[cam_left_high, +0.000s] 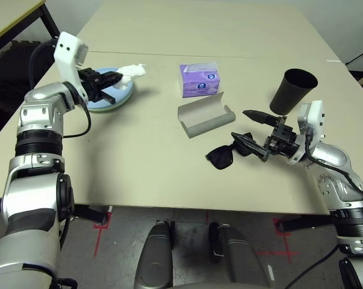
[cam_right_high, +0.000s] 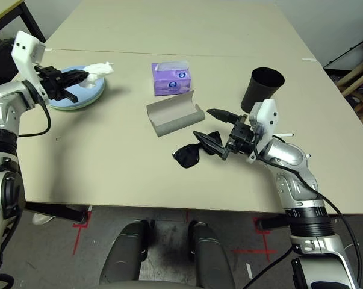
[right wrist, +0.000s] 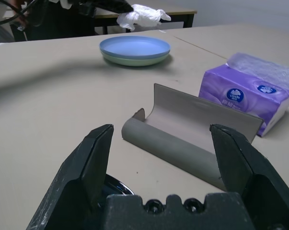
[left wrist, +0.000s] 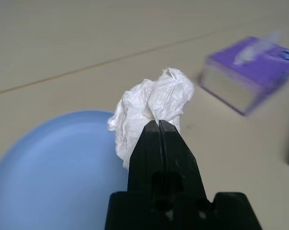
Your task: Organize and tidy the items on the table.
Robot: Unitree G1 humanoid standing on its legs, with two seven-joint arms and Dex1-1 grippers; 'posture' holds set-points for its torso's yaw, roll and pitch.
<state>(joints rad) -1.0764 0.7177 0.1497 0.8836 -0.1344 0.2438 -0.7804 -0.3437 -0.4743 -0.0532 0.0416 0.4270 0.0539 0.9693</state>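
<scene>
The left gripper (cam_left_high: 113,77) has its two black fingers pinched tight on the crumpled white tissue (cam_left_high: 133,70), holding it up in the air just past the far rim of the stacked plates (cam_left_high: 112,100), light blue on pale green. Only a corner of the wad seems to be caught between the tips, and most of it bulges out beyond them. My worry is that a quick swing could shake it loose, and something that light would likely drift down anywhere on the table (cam_left_high: 139,162) or off its edge.

The purple tissue box (cam_left_high: 200,79) sits well off to that gripper's inner side, so it is no obstacle unless the arm sweeps across low.

The right gripper (cam_left_high: 253,128) waits with its jaws spread wide and nothing in them. The black sunglasses (cam_left_high: 224,155) lie just beneath its lower finger, and the open grey glasses case (cam_left_high: 204,114) is straight ahead of it. A careless drop could scrape the lenses or shove the case. The black cup (cam_left_high: 292,91) stands close behind that wrist and looks easy to knock over.
</scene>
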